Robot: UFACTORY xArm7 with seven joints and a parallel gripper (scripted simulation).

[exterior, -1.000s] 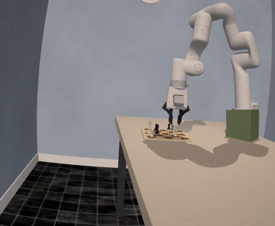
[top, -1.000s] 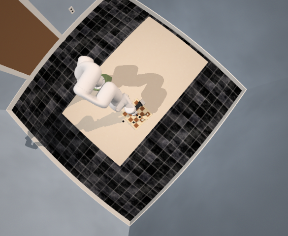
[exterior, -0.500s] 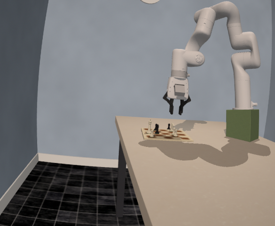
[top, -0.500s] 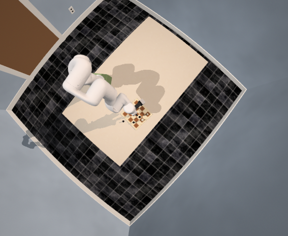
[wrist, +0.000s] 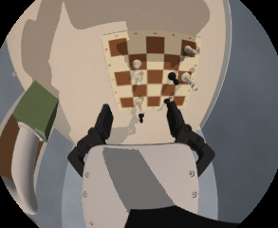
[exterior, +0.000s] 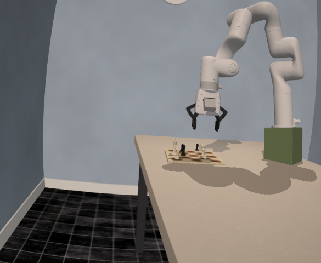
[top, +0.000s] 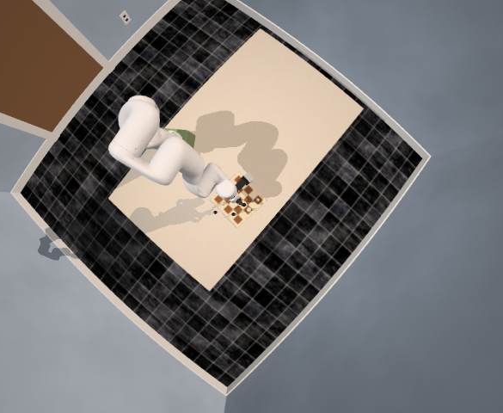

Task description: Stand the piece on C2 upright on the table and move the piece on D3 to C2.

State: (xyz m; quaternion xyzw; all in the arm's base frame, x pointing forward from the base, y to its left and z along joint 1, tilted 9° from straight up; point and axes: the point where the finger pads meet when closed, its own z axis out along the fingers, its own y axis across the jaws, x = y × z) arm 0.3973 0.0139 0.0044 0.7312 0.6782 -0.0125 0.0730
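The small chessboard [wrist: 153, 70] lies on the beige table; it also shows in the exterior view [exterior: 194, 156] and from above [top: 238, 200]. My gripper [exterior: 205, 127] hangs open and empty well above the board, over its near edge in the wrist view [wrist: 138, 110]. A white piece [wrist: 139, 78] stands upright on the board just ahead of the fingers, apart from them. A small black piece [top: 215, 212] stands upright on the table beside the board, seen too in the exterior view [exterior: 196, 147]. The square labels are too small to read.
Other pieces stand on the board: a tall white one [exterior: 174, 146], a black one [exterior: 182, 149], a white pawn [exterior: 177, 155]. One white piece [wrist: 188, 79] stands upright near the board's right edge. The arm's green base block [exterior: 282, 144] stands at the right in the exterior view.
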